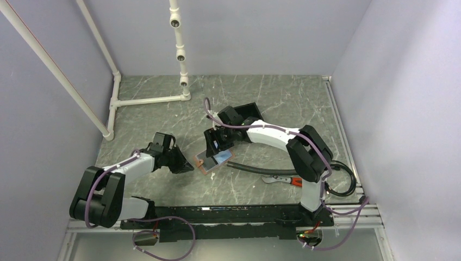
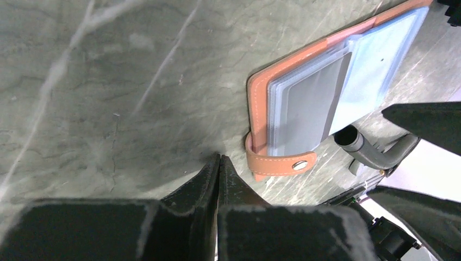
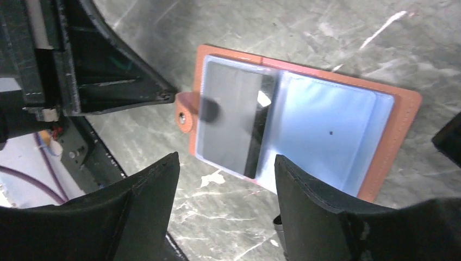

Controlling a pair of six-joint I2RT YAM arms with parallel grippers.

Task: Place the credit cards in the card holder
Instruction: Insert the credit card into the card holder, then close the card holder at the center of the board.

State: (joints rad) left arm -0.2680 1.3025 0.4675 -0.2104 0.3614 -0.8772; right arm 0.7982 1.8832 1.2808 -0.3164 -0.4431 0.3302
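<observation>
Card holder (image 1: 213, 160) lies open and flat on the table (image 1: 272, 103), near centre. Your left gripper (image 2: 218, 163) is pinched closed and empty, tips down at the holder's 8 o'clock, just beside its snap strap (image 2: 280, 162). Touching it or not is hard to tell. Your right gripper (image 3: 224, 168) hovers over the holder from 12 o'clock, jaws spread, gripping nothing. Dark grey card (image 3: 231, 122) sits in the strap-side sleeve; empty light blue sleeves fill the other page.

Left claw (image 2: 218, 163) shut, pointing toward centre; right claw (image 3: 225, 163) open, tilted downward.
</observation>
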